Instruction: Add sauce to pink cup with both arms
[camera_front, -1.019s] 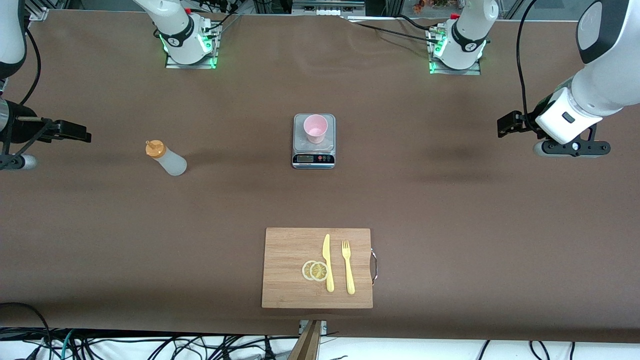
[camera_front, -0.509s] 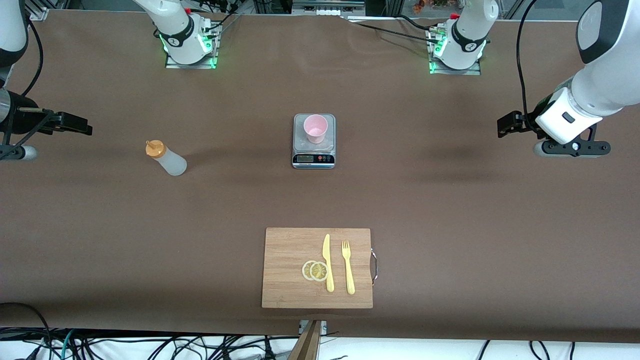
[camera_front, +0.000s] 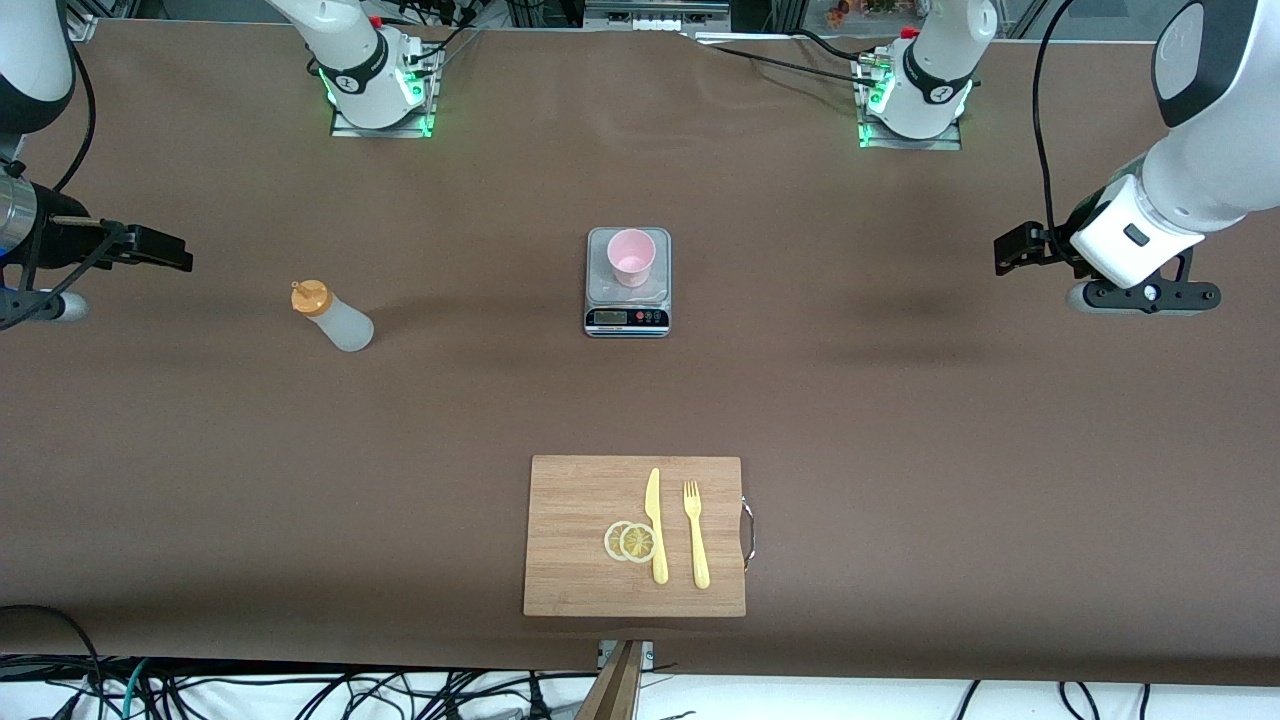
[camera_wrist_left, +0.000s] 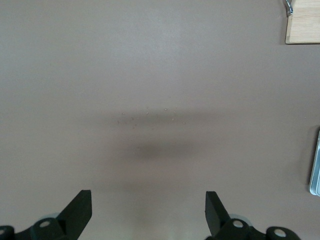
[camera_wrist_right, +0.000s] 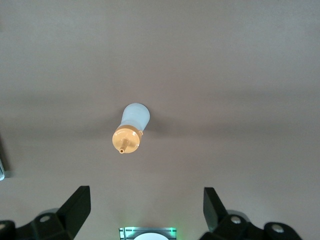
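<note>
The sauce bottle (camera_front: 335, 315), whitish with an orange nozzle cap, stands upright on the brown table toward the right arm's end. It also shows in the right wrist view (camera_wrist_right: 131, 130). The pink cup (camera_front: 631, 256) stands on a small scale (camera_front: 627, 318) at the table's middle. My right gripper (camera_front: 172, 251) hovers open and empty over the table at the right arm's end, apart from the bottle; its jaws are wide apart in the right wrist view (camera_wrist_right: 146, 205). My left gripper (camera_front: 1005, 253) hovers open and empty over bare table at the left arm's end (camera_wrist_left: 148, 207).
A wooden cutting board (camera_front: 570, 500) lies nearer the front camera than the scale, with a yellow knife (camera_front: 655, 525), a yellow fork (camera_front: 695, 535) and two lemon slices (camera_front: 630, 541) on it. The arm bases (camera_front: 375, 85) stand along the table's back edge.
My right gripper has shifted slightly toward the table's middle and the bases' side. The left arm, the bottle and the cup have not moved.
</note>
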